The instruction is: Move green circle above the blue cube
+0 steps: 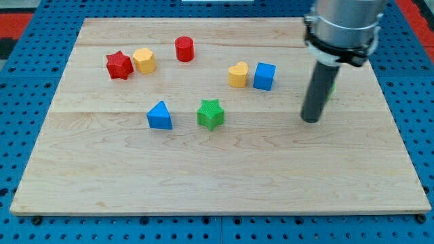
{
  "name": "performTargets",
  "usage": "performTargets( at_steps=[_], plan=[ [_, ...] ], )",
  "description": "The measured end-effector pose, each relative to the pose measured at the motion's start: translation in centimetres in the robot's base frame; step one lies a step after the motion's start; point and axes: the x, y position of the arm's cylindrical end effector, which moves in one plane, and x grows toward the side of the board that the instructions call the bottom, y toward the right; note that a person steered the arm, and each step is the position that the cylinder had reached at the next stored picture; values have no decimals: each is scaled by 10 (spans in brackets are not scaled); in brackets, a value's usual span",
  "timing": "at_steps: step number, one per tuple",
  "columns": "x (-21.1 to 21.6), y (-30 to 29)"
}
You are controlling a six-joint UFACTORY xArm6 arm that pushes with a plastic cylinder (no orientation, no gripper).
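My tip point(311, 120) is moving low over the counter point(217, 176) at the view's right side, well to the right of the blue cube point(264, 76). The tool is only a straight dark rod; it has nothing that opens or closes, and it holds nothing. Just behind the rod, a small green edge point(331, 88) shows at its right side. This is probably the green circle, but the rod hides most of it and I cannot tell its shape.

A yellow block point(238, 74) stands just beside the blue cube, on its left. Lower, near the centre, a green star point(210, 114) and a blue triangle point(160, 116) stand near each other. At the top left are a red star point(119, 65), a second yellow block point(144, 60) and a red cylinder point(184, 49).
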Motion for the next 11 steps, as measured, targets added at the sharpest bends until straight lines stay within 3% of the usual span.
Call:
performTargets(
  at_steps=[1, 2, 3, 5, 7, 11],
  plan=[
    [-10, 52],
    [-47, 63],
    [-77, 60],
    [-57, 54],
    [-38, -2],
    [-121, -3]
  ],
)
